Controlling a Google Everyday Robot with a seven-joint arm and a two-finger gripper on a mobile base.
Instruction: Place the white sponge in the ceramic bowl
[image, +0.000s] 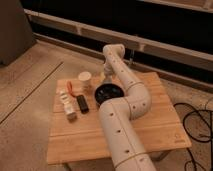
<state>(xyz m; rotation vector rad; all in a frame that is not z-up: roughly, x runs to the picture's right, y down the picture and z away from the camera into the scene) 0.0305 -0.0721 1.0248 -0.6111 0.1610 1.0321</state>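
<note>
The dark glossy ceramic bowl (108, 93) sits on the wooden table (150, 125), in its far middle part. My white arm rises from the near edge, bends at the right of the bowl and reaches over to the table's far side. The gripper (105, 75) hangs down just behind the bowl's far rim, to the right of the cream paper cup (85, 80). I cannot pick out the white sponge; it is hidden or lost against the gripper.
Left of the bowl lie a black oblong object (82, 104), a pale bottle-like item (66, 103) and a small orange thing (72, 88). Black cables (197, 125) lie on the floor at the right. A dark wall with rails runs behind the table.
</note>
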